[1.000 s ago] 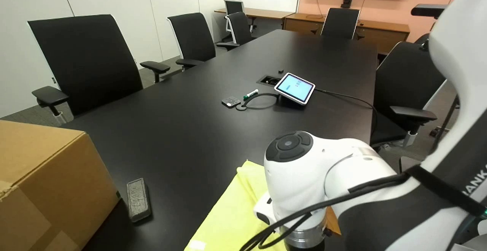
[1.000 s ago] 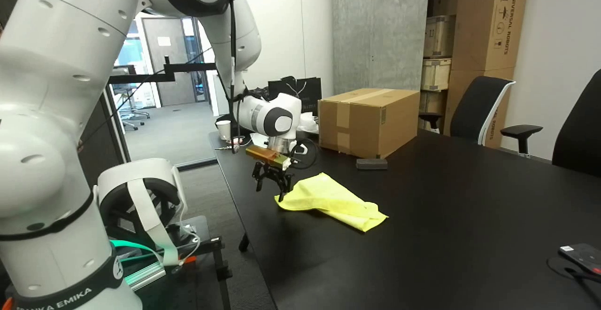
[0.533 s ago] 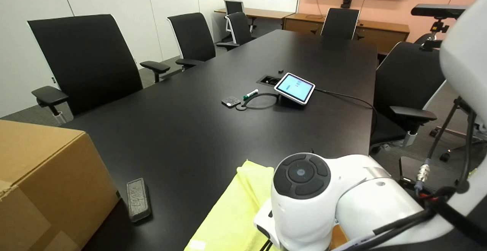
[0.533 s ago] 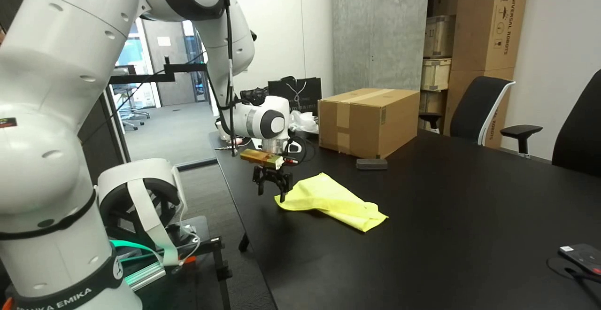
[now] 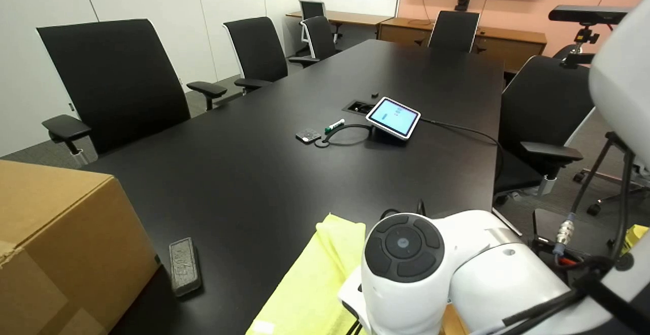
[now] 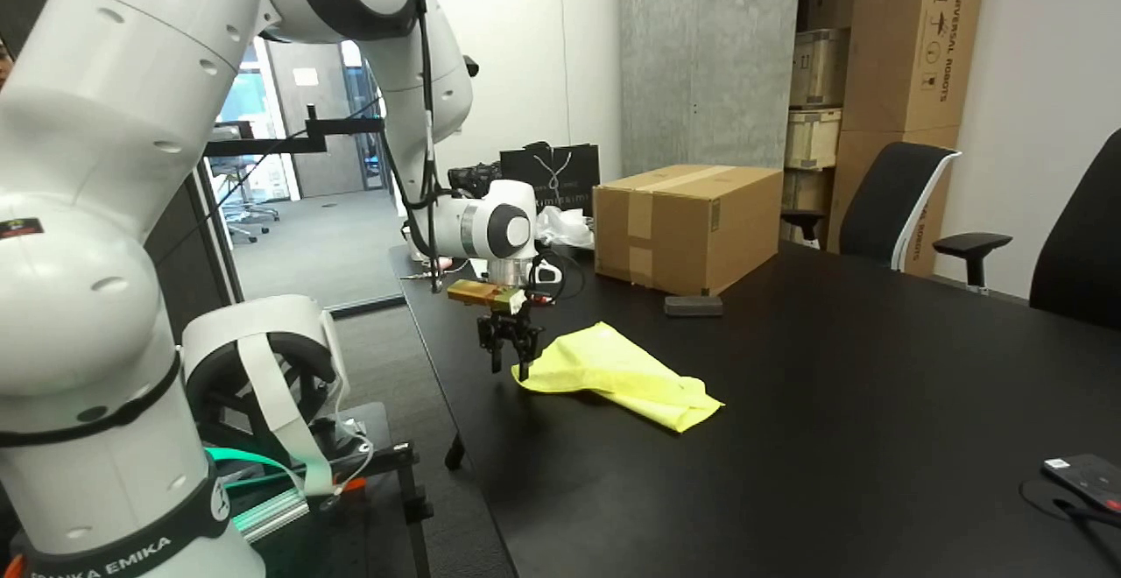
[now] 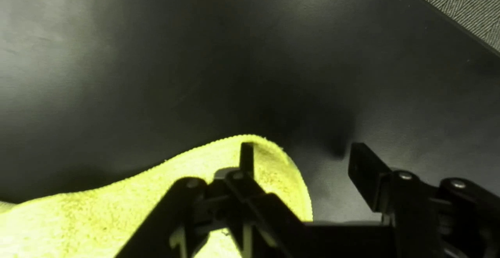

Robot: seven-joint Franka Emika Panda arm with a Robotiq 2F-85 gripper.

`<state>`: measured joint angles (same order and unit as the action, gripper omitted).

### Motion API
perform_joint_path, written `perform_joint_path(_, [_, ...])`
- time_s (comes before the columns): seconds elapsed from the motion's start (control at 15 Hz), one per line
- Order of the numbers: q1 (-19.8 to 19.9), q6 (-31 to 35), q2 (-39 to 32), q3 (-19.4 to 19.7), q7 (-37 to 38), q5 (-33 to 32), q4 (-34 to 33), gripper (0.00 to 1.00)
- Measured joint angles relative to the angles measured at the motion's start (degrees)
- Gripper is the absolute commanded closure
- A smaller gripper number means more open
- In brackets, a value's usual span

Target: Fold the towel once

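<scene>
The pale yellow-green towel (image 6: 604, 368) lies loosely on the black table in both exterior views (image 5: 304, 287), with folds and a raised ridge. Its near corner (image 7: 281, 172) shows in the wrist view. My gripper (image 6: 510, 371) points down at that corner, near the table's edge. It is open and holds nothing. In the wrist view the gripper (image 7: 300, 150) has one finger over the towel's corner and the other finger (image 7: 363, 172) over bare table, with the towel's rounded edge in the gap. Whether the fingertips touch the towel, I cannot tell.
A brown cardboard box (image 6: 687, 228) and a dark eraser block (image 6: 693, 306) stand beyond the towel. A tablet (image 5: 394, 118), marker (image 5: 335, 125) and cable lie farther along the table. The table's edge (image 7: 445, 17) runs close by in the wrist view.
The arm has shifted slightly back and lower, leftward in an exterior view. The fingers have moved closer together in the last half second. The towel has not moved.
</scene>
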<state>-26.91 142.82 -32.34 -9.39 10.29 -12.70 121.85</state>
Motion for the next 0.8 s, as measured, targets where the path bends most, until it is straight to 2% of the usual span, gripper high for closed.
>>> perform_joint_path(0.27, [-0.9,-3.0,0.0,0.6,1.8,-1.2,-1.5,0.94])
perform_joint_path(0.47, [-1.3,-7.3,0.0,0.7,3.1,-1.9,-3.3,1.00])
perform_joint_path(0.8, [-1.7,-14.3,0.0,0.7,3.9,-2.4,-6.5,0.96])
